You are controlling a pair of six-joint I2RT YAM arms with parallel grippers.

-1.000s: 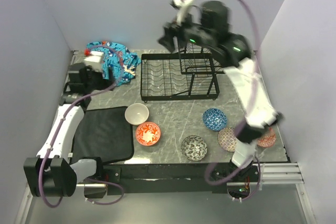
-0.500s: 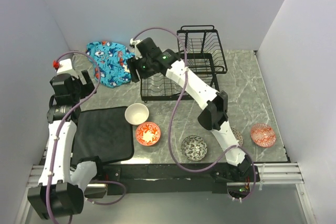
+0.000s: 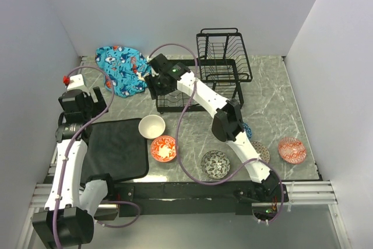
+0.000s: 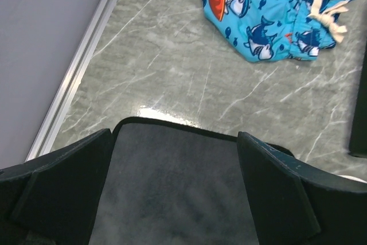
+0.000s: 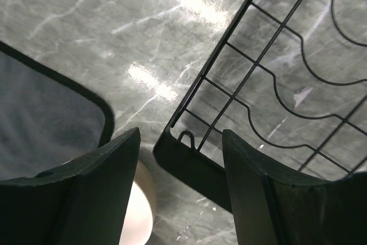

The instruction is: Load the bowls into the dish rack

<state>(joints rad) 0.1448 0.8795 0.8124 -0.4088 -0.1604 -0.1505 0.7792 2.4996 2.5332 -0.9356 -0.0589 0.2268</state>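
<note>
Your right gripper [image 3: 155, 87] has swung down to the near-left corner of the dish rack [image 5: 192, 170].
Both its jaws and the left gripper [image 4: 175, 136] stand apart, empty; straddle the rim of the cream-white bowl [image 3: 152, 126], clear of wire.

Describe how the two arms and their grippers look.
The left arm and right arm have white links, black joints and looping purple cables. The left gripper and right gripper have broad black wedge-shaped fingers. A green light shows near the right wrist.

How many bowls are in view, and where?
6, all on the table: cream-white bowl beside the black mat, red floral bowl nearer, black-and-white bowl centre-front, blue bowl and brown dotted bowl partly behind the right arm, salmon-orange bowl at right.
</note>
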